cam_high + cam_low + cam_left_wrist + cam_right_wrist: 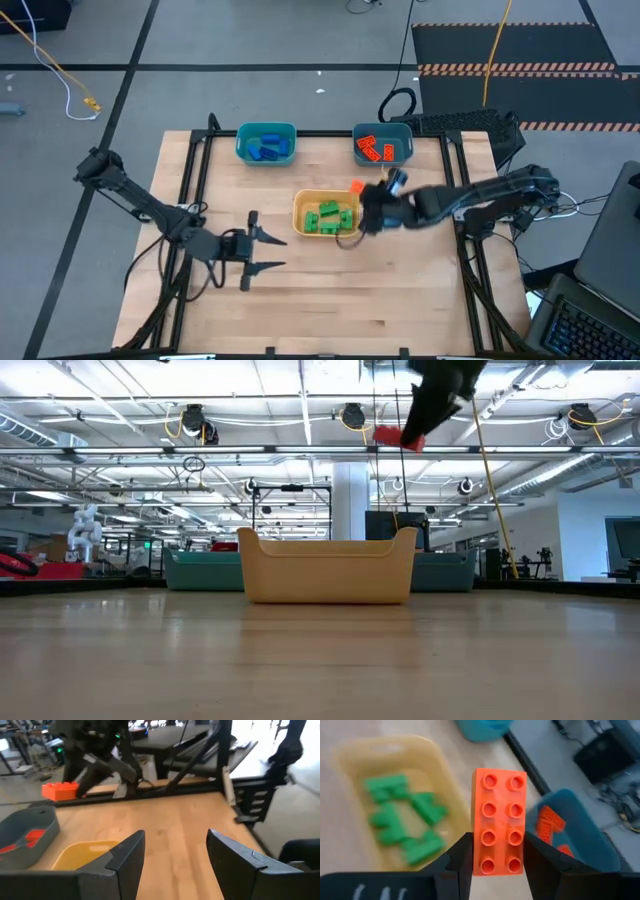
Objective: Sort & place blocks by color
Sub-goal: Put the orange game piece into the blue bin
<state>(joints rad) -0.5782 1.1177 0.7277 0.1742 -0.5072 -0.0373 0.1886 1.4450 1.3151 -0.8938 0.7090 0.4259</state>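
Orange block aloft, not yet over its bin.
Left gripper (268,250) waits with jaws open over the counter (400,300); right gripper (362,205), jaws clamped on the orange block (498,821), hangs beside the yellow bin (300,205) of green blocks (330,219): an early release could drop it there, short of the teal bin (404,132) of orange ones.

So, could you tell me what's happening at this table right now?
The robot is sorting toy bricks by colour. The right gripper holds an orange brick in its jaws, lifted above the table by the yellow bin of green bricks. Other orange bricks lie in the right teal bin, blue bricks in the left one. The left gripper waits open over the table.
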